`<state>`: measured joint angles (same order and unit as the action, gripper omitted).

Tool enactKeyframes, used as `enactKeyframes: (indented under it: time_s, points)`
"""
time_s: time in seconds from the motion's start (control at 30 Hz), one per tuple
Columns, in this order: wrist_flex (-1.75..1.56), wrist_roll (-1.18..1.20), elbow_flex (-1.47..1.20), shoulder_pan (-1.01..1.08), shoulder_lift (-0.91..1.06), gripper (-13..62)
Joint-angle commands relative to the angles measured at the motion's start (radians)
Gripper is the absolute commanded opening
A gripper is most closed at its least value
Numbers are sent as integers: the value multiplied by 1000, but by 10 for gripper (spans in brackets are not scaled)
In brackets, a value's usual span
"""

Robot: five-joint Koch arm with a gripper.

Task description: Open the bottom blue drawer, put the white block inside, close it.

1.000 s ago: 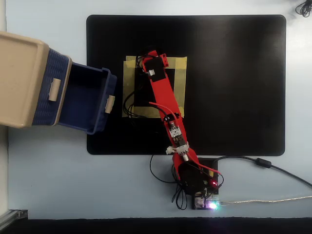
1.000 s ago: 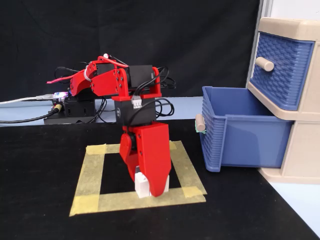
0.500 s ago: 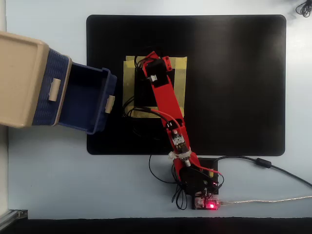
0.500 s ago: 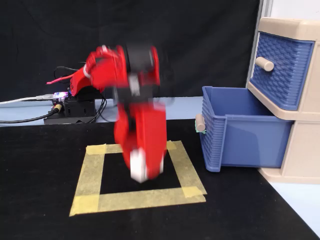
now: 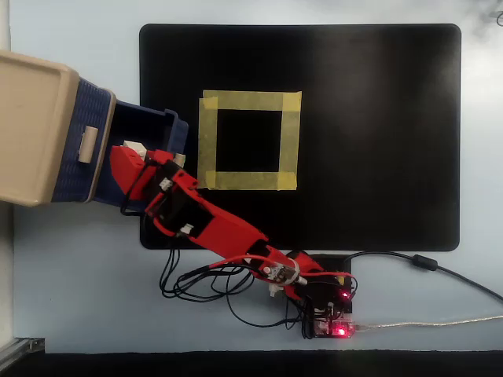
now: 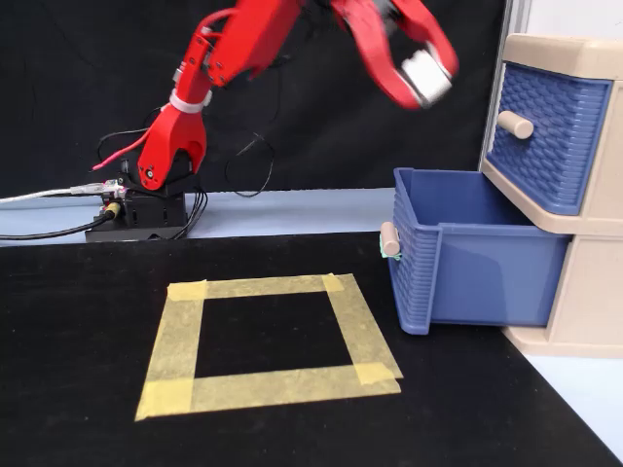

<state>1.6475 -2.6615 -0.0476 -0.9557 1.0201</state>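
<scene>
We judge step in hand: carry to drop. Bottom blue drawer (image 6: 477, 258) pulled open; white block (image 6: 426, 76) clamped in fingers (image 5: 135, 149), high above drawer. Next: lower over cavity, release, then push shut. Overhead view shows block inside drawer outline; fixed view shows its height above rim, motion-blurred.

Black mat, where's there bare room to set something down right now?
The black mat is bare right of the yellow tape square and inside it. It is crowded at the left, where the gripper holds the white block over the bottom blue drawer.
</scene>
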Motion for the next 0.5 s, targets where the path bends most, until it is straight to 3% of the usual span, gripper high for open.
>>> enactKeyframes:
  time_s: [0.0,0.13,0.23,0.3,0.47]
  points:
    - [-43,-37,11,-8,-8,-76]
    - [-43,-29,12,-5,-112,-61]
    - [-51,-38,20,-8,-195,211]
    - [-46,-48,23,-11,-212,332]
    - [-9,-52,29,-11,-60,346]
